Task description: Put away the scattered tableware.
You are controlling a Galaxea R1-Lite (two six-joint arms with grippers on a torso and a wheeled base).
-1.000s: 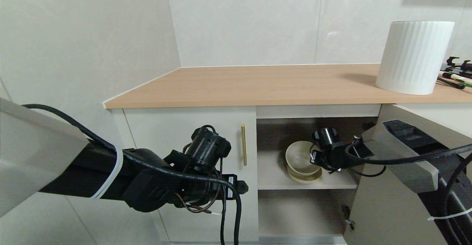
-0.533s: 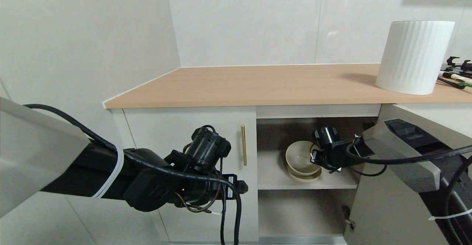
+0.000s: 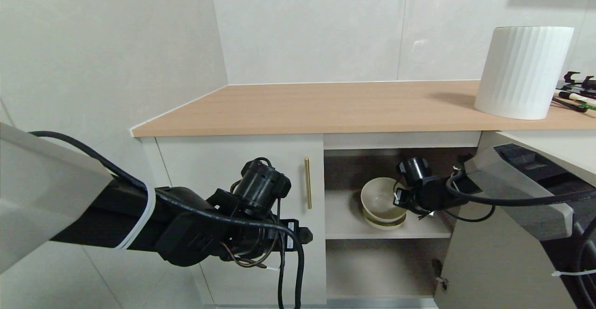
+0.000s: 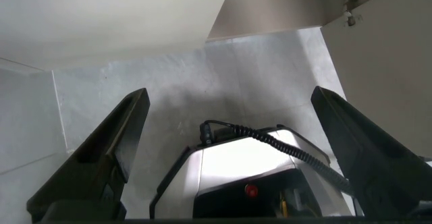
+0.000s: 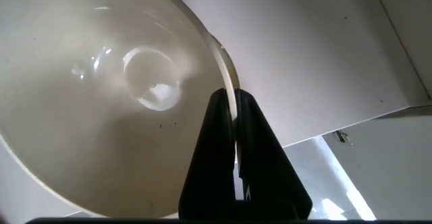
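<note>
Counter (image 3: 326,106): wooden, white ribbed bin (image 3: 524,71) at right end. Cabinet (image 3: 200,160) below, right side open. Left gripper (image 4: 233,156): fingers spread wide, empty. Bowl (image 3: 379,199): cream, tilted, over a dish (image 3: 384,225) on the upper shelf (image 3: 342,220); rim pinched by right gripper (image 5: 235,109).

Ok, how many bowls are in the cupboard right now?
2. One tilted bowl, its rim pinched in the right tool, and a second bowl beneath it on the cupboard shelf. More may be hidden deeper inside.
</note>
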